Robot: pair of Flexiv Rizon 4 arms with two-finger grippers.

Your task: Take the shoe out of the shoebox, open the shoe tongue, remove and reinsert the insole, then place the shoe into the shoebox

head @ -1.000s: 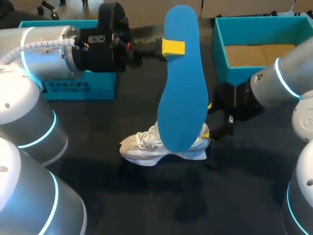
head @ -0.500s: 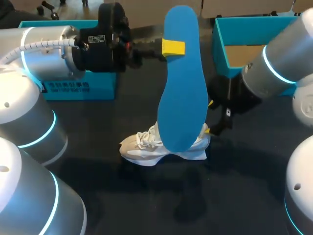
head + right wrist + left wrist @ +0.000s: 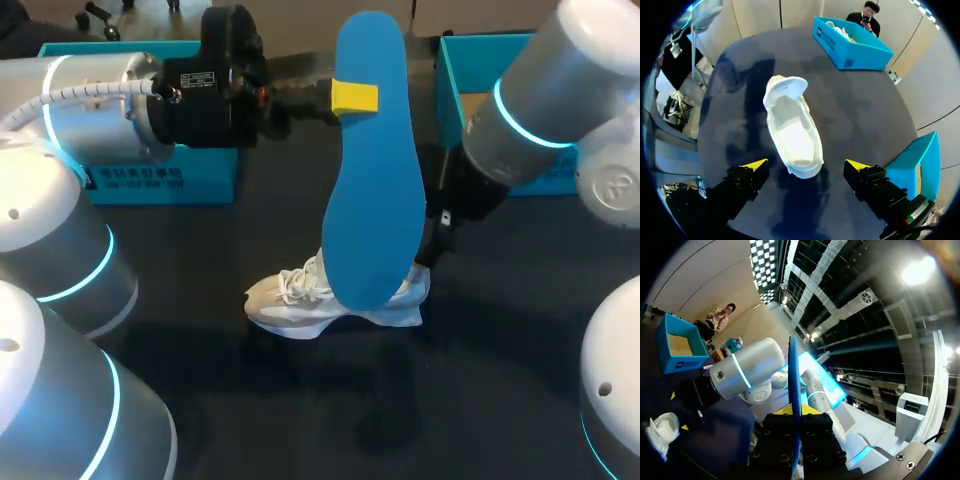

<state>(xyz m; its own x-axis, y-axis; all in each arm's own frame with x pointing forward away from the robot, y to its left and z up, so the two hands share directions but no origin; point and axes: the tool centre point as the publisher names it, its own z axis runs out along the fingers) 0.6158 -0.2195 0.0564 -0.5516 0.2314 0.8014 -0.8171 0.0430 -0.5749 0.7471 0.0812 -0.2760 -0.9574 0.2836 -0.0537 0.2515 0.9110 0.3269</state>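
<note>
From above, the smooth, flat, foot-shaped blue insole stands upright over the white laced shoe, which rests on the dark counter. The left pincer is clamped on the insole.

At the left wrist, the insole shows edge-on as a thin blue line between narrow tips.

At the right wrist, the right pincer gapes wide and holds nothing, with the shoe's hollow mouth just ahead.

Nothing is coming through legibly: dark print is showing on the teal shoebox front wall, and a small label is sitting on the left arm, both too small to read.
</note>
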